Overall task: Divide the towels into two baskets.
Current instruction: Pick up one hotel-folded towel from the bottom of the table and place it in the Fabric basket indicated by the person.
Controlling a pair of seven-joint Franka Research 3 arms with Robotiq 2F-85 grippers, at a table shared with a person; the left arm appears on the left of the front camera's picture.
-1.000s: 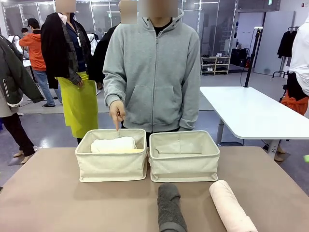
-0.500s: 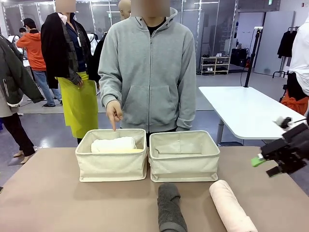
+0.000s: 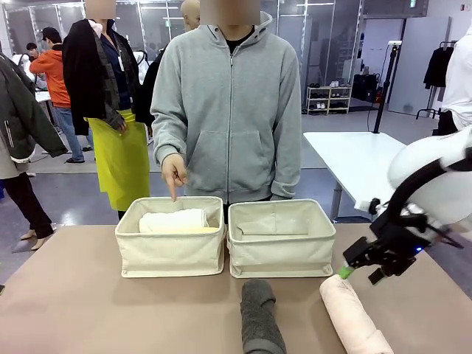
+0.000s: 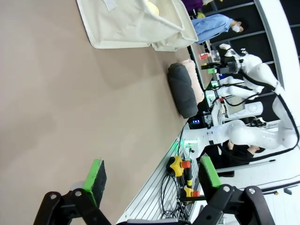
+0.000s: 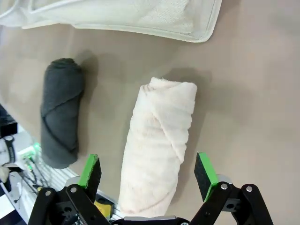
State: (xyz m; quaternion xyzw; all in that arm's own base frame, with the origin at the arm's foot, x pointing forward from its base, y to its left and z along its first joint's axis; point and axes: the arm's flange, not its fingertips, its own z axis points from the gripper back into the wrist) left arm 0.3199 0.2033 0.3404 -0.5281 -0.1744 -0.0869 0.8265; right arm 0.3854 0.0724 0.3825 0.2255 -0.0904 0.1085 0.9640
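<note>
The right gripper [image 3: 360, 274] has its two fingers wide apart and holds nothing. It hangs just above the far end of the pink towel [image 3: 352, 316]. In the right wrist view, the pink towel [image 5: 157, 159] lies on the table right under the gripper [image 5: 147, 171], between its two green pads. The pads do not touch it. The grey towel [image 5: 61, 112] lies off to one side of the gripper, near the pink one but apart from it. The two baskets [image 3: 171, 254] [image 3: 280, 254] stand side by side past the gripper, toward the person. The basket farther from the gripper has the white towel [image 3: 173, 220] in it, with a bit of yellow towel [image 3: 184, 230] under it. The person's hand [image 3: 175, 171] points down at that basket.

The left gripper [image 4: 152, 176] is open too and holds nothing. It is over the bare table [image 4: 70, 103]. The grey towel [image 4: 182, 89] lies well ahead of it.
</note>
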